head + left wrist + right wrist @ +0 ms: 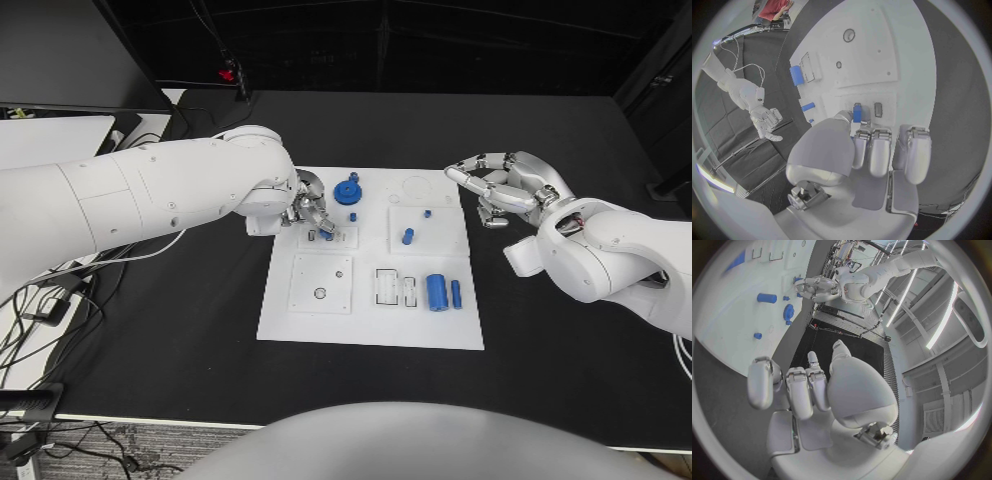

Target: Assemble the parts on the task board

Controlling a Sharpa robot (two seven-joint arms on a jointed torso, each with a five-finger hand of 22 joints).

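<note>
The white task board point(368, 325) lies mid-table. My left hand point(307, 208) hovers over its far left part, fingertips right at a small blue part point(329, 236) that stands in a slot beside an empty slot point(310, 237). In the left wrist view the thumb point(842, 120) lies against this blue part point(857, 112); whether it is pinched I cannot tell. My right hand point(505, 188) hangs off the board's far right corner with nothing in it, its fingers point(798, 390) apart. A blue gear-like part point(348, 190) stands near the left hand.
On the board lie a short blue cylinder point(408, 237), two small blue pegs point(353, 216) point(427, 213), a thick blue cylinder point(437, 292) and a thin one point(456, 293). Black table surrounds the board. Cables hang off the table's left edge.
</note>
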